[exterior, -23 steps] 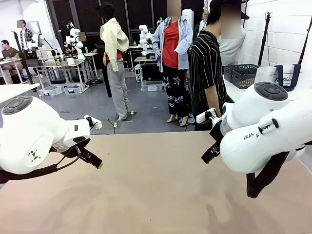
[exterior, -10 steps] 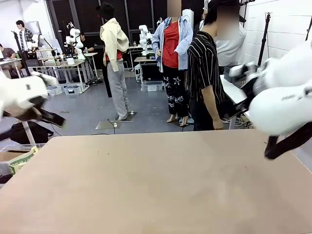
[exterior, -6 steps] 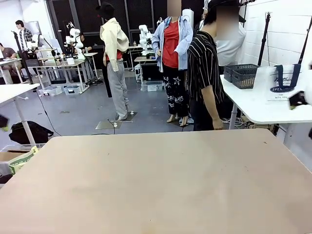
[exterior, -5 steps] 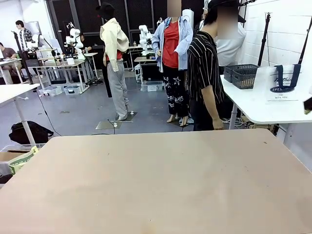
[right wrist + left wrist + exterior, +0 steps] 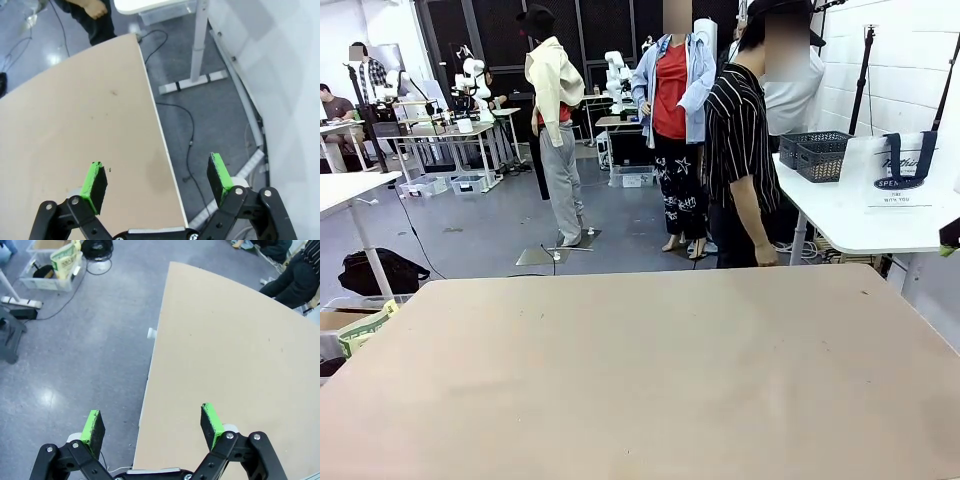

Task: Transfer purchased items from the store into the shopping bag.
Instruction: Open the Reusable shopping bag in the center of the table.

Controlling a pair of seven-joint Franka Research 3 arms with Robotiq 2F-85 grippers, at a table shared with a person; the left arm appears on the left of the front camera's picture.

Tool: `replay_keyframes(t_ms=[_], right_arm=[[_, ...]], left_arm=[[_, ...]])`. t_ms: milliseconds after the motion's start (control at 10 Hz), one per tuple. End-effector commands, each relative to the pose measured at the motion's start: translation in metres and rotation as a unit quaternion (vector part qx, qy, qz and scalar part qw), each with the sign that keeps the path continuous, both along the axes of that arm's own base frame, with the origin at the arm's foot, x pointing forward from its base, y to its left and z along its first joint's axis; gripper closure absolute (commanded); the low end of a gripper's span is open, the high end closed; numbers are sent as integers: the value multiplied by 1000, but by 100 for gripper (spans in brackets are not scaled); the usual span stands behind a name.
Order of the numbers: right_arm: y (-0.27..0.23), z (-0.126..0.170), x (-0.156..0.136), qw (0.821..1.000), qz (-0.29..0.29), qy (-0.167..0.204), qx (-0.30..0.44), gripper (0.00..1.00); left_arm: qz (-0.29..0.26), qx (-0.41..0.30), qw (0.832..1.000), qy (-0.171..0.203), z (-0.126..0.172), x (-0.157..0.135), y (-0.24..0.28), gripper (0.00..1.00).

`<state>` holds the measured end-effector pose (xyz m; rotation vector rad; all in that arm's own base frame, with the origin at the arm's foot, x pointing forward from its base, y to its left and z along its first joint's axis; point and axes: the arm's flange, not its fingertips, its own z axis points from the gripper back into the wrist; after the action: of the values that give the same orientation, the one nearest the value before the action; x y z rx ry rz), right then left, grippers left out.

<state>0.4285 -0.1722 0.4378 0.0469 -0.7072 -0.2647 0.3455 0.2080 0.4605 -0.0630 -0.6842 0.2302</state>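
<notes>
Beige table (image 5: 640, 380), person in striped shirt (image 5: 740, 140) beyond

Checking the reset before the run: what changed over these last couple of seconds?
Both arms swung outward from over the tan table, left arm leftward, right arm rightward. The left tool and right tool now hang open over its side edges. Nothing was taken or released. The basket and shopping bag stayed on the white table.

The basket (image 5: 817, 155) and shopping bag (image 5: 905, 172) sit on a white side table (image 5: 840, 215) beside the person (image 5: 740, 150).
</notes>
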Motion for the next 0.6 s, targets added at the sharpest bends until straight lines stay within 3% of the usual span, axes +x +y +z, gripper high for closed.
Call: replay_keyframes(t_ms=[0, 500], right_arm=[[-11, 4, -6, 1000, -11, -5, 0, 0], [-11, 4, -6, 1000, -11, -5, 0, 0]], left_arm=[[12, 6, 1000, -4, 5, -6, 7, 0], [12, 6, 1000, -4, 5, -6, 7, 0]])
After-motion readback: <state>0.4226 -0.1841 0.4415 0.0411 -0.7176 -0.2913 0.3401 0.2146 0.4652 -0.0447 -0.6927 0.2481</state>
